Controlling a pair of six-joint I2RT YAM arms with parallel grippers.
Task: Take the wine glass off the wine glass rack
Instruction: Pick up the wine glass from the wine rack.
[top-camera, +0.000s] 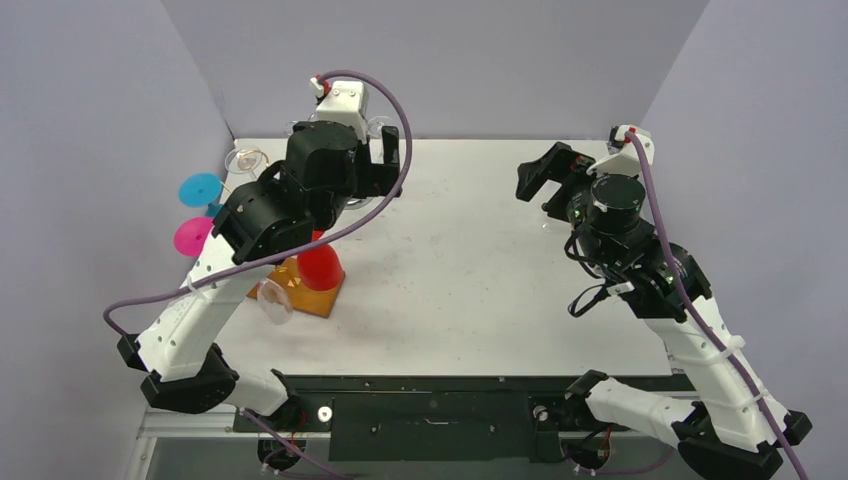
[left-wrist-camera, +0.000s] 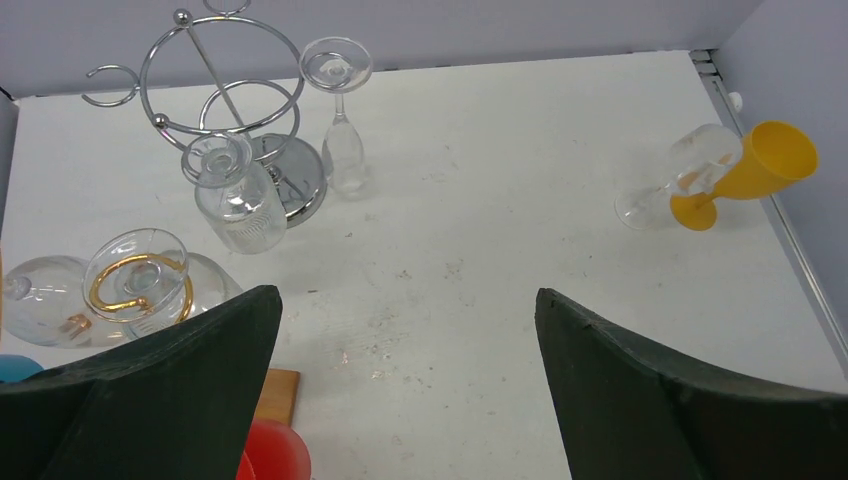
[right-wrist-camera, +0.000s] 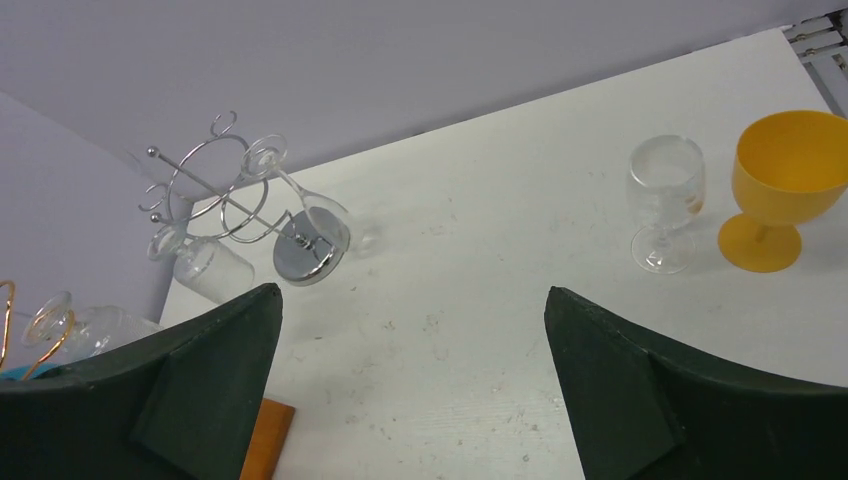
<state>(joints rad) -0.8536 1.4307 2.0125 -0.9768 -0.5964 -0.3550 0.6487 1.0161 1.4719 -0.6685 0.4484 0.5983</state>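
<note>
- Jaws of the left gripper (left-wrist-camera: 407, 295) stood wide apart, released, with only the bare table (left-wrist-camera: 480, 230) showing between them.
- Jaws of the right gripper (right-wrist-camera: 410, 290) gaped just as wide and gripped nothing.
- On the far left part of the table, the wine glass rack (left-wrist-camera: 222, 100) stood upright: chrome wire loops on a slanting rod above a round mirrored base. It was ahead of the left gripper and well apart from it.
- Two glasses hung bowl-down from the rack.
- The slim wine glass (left-wrist-camera: 345, 155) hung on the rack's right side in the left wrist view. Its foot was caught in a wire loop and its bowl sat just beside the base.
- The broad wine glass (left-wrist-camera: 238, 205) hung on the near side with its foot in a lower loop. I could not tell whether its bowl touched the table.
- Neither gripper touched the rack or either hanging glass.
- In the right wrist view, a yellow goblet (right-wrist-camera: 785, 170) and a clear glass (right-wrist-camera: 665, 195) stood upright side by side near the table's right edge.
- A clear glass (left-wrist-camera: 140, 280) hung from a gold wire hook to the left of the left gripper, close against another clear glass (left-wrist-camera: 40, 295).
- In the top view, a red cup (top-camera: 320, 265) sat on an orange-brown board (top-camera: 315, 298) beneath the left arm.
</note>
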